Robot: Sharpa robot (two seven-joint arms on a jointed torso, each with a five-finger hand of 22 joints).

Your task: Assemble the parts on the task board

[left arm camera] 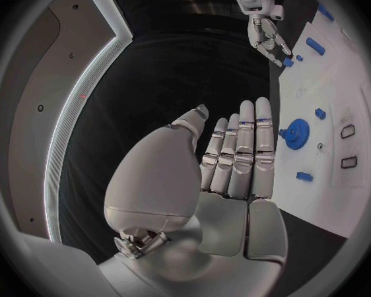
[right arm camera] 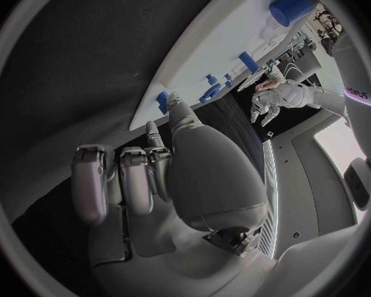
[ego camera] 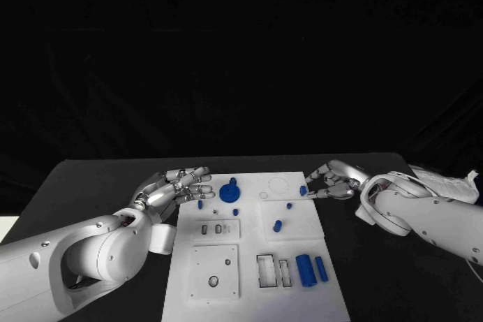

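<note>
Right hand (ego camera: 335,181) reaches for a small blue part (ego camera: 303,191) at the task board (ego camera: 252,266)'s upper right edge, left hand (ego camera: 179,189) spread empty upper left, blue gear (ego camera: 230,193) seated, long blue pieces (ego camera: 307,269) loose lower right, plenty left.

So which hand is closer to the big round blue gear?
The left. The left hand sits open just beside the blue gear, at the task board's left edge. The right hand is across the board at its right edge, touching a small blue part.
</note>
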